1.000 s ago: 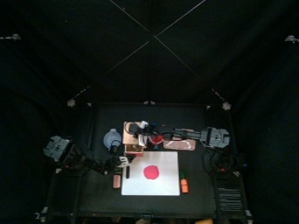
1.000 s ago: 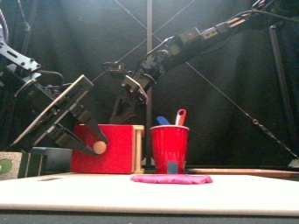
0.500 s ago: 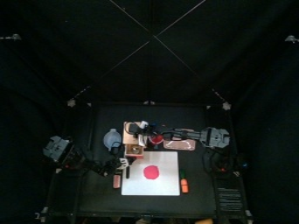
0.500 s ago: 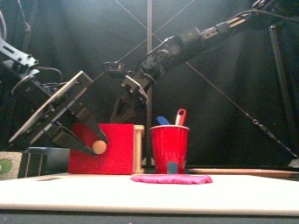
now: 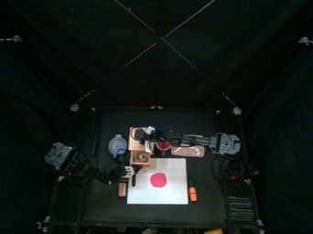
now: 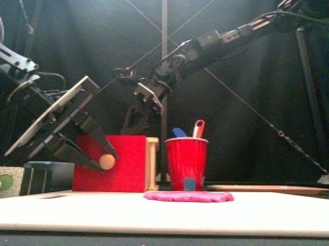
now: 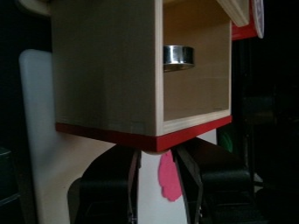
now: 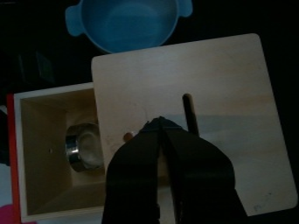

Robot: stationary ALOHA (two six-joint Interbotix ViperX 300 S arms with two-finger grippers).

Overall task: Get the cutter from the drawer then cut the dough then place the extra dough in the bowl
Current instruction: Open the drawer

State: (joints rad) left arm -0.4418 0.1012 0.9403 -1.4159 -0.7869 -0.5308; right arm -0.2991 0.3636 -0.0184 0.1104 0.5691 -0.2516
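The drawer (image 7: 193, 87) stands open with the cutter (image 7: 177, 57) lying inside, not yet lifted; the left gripper's (image 7: 152, 184) jaws gape beside the box (image 8: 198, 79), the right gripper's (image 8: 163, 127) are pinched together over its top; dough (image 5: 156, 179) uncut on the board (image 5: 181, 169), bowl (image 8: 126, 22) empty.

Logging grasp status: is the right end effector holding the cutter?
No, the cutter lies in the open drawer, while the right end effector sits shut and empty over the wooden box.
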